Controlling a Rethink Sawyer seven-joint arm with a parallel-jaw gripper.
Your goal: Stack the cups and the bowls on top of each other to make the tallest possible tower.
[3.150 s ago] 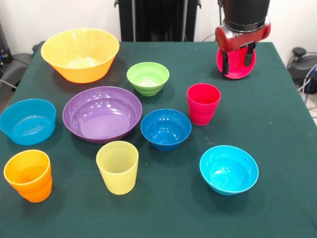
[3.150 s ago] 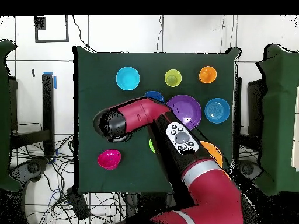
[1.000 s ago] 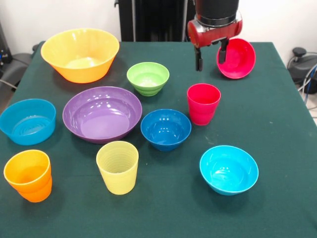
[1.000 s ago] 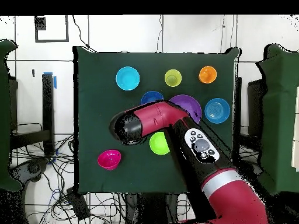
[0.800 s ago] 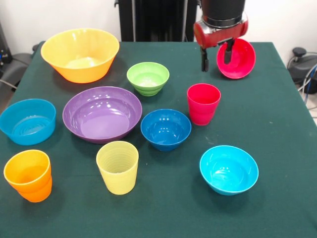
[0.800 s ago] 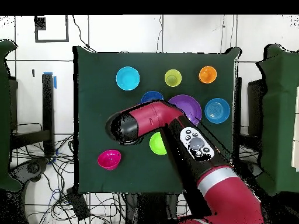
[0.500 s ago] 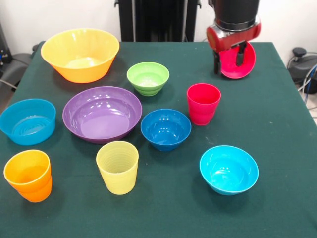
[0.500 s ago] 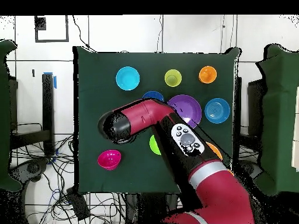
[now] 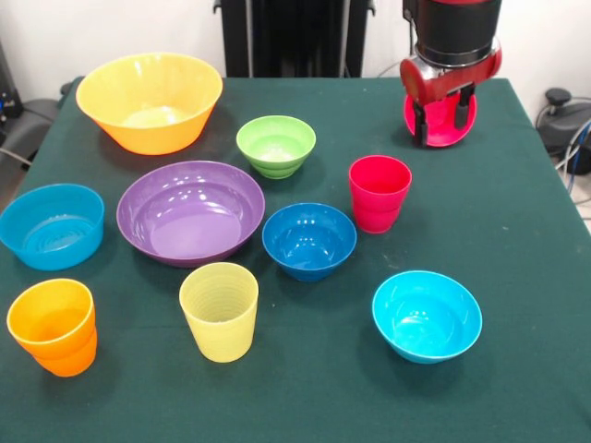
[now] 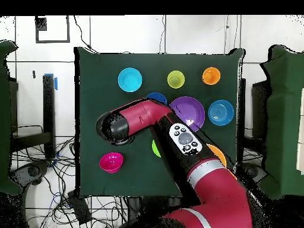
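Note:
My gripper [image 9: 440, 115] hangs open at the far right of the table, its two dark fingers [image 9: 420, 121] apart and holding nothing. In the front view it overlaps the red bowl [image 9: 443, 134]; the overhead view shows the arm's head [image 10: 113, 127] apart from that bowl [image 10: 111, 161]. The red cup [image 9: 379, 192] stands nearer the middle, hidden under the arm in the overhead view. The pale yellow cup [image 9: 220, 310] and the orange cup [image 9: 53, 326] stand at the near side. Each cup and bowl sits by itself on the green cloth.
Spread over the table are the yellow-orange bowl [image 9: 150, 100], lime green bowl [image 9: 275, 145], purple bowl [image 9: 190, 211], dark blue bowl [image 9: 309, 240], cyan bowl [image 9: 427, 316] and light blue bowl [image 9: 51, 224]. The arm [image 10: 178, 133] covers part of the table's middle from overhead.
Over the last second the gripper swung right, from above the red cup to in front of the red bowl, and dropped slightly. It stayed open. No cup or bowl moved.

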